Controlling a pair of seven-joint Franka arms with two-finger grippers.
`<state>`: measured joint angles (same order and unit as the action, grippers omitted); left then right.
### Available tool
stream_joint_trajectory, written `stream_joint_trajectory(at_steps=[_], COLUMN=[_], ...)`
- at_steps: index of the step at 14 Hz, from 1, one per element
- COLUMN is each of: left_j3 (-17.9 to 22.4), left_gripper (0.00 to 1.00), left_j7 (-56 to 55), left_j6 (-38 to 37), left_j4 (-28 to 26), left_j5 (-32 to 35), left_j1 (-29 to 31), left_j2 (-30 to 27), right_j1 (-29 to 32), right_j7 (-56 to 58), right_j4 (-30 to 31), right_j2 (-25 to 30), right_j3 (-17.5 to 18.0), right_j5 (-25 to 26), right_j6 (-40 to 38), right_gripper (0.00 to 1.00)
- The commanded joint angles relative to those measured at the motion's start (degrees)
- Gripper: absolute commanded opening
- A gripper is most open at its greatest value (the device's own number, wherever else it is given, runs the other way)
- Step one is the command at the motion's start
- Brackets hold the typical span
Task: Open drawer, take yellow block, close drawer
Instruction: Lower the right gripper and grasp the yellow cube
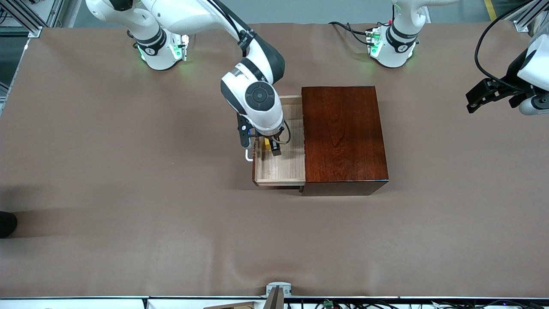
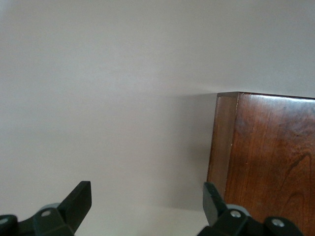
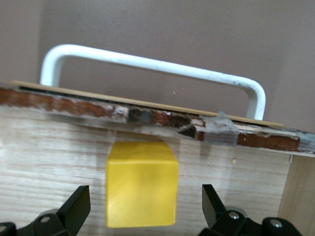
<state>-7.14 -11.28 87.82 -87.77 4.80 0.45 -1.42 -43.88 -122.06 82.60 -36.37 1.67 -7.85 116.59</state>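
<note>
1. I see the drawer pulled out, the yellow block on its floor by the handle.
2. My right claw hangs wide open around the block, gripping nothing.
3. My left claw waits open over the table.

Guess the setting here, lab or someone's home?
Most likely a robotics lab: two arms bolted to a table under brown covering, aluminium framing at the corner, cables along the edge, and one wooden box as prop.
</note>
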Motion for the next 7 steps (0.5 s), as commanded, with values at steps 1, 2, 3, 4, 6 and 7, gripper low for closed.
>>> stream_joint_trajectory(at_steps=[1, 2, 3, 4, 6, 7], left_j3=[-0.6, -0.6, -0.6, -0.6, -0.6, -0.7], left_gripper=[1.00, 1.00, 1.00, 1.00, 1.00, 1.00], left_j7=[1.1, 1.1, 1.1, 1.1, 1.1, 1.1], left_j6=[0.9, 0.9, 1.0, 1.0, 1.5, 1.6], left_j4=[-1.2, -1.2, -1.2, -1.2, -1.1, -1.2], left_j5=[0.0, 0.0, 0.0, 0.0, 0.0, 0.0], left_j1=[0.9, 0.9, 0.9, 0.8, 0.8, 0.8], left_j2=[-1.0, -0.9, -0.7, -0.7, -0.6, -0.5], right_j1=[-0.5, -0.2, 0.0, 0.2, 0.5, 1.3], right_j7=[-1.2, -1.2, -1.2, -1.2, -0.9, -0.9], right_j4=[0.5, 0.3, 0.1, -0.2, -1.5, -2.9], right_j2=[0.5, 0.5, 0.5, 0.6, 0.7, 0.8], right_j3=[-0.5, -0.5, -0.5, -0.5, -0.6, -0.6], right_j5=[0.8, 0.7, 0.7, 0.7, 0.6, 0.4], right_j6=[0.3, 0.2, 0.1, -0.8, -3.5, -4.9], right_gripper=[0.31, 0.06, 0.00, 0.00, 0.00, 0.00])
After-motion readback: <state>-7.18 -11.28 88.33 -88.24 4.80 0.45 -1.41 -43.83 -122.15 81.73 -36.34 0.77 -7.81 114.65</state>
